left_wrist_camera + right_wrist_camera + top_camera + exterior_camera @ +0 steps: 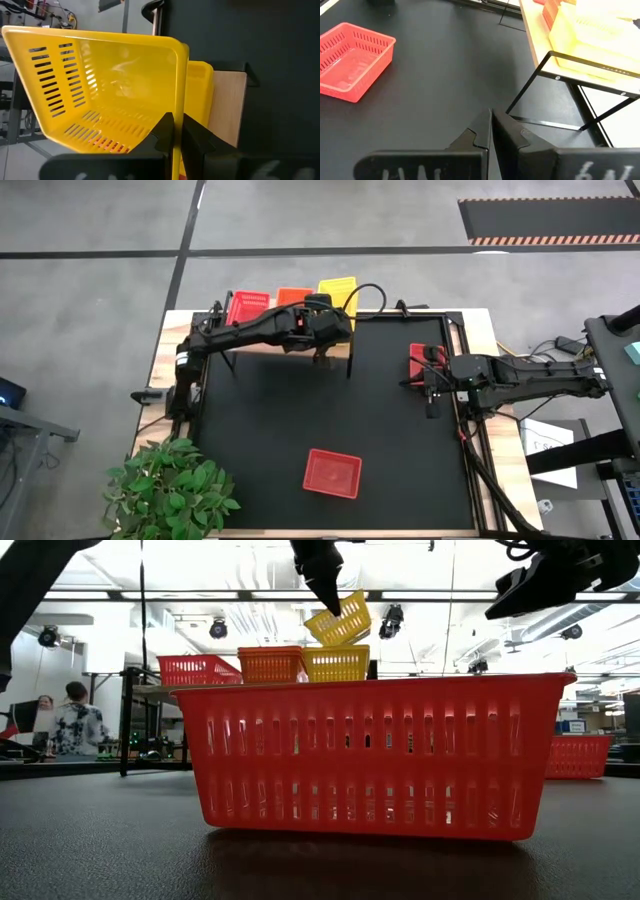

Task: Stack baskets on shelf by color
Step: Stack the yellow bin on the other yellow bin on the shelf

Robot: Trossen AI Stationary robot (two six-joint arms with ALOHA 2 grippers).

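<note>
- The left gripper (174, 131) is clamped on the rim of a yellow basket (339, 619), holding it tilted above another yellow basket (335, 663) at the shelf's (262, 345) right end.
- The right gripper (491, 129), fingers together and empty, hovers by the mat's (270, 430) right edge.
- A red basket (333, 473) lies near the mat's front edge.

floor (90, 290): grey, dark seams | ceiling lights (218, 628): lit | potted plant (170, 485): table corner

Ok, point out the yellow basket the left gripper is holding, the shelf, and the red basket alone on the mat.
held yellow basket (115, 85): left wrist view, inner floor.
shelf (227, 107): left wrist view, bare wooden top.
lone red basket (332, 473): high view, inside bottom.
</note>
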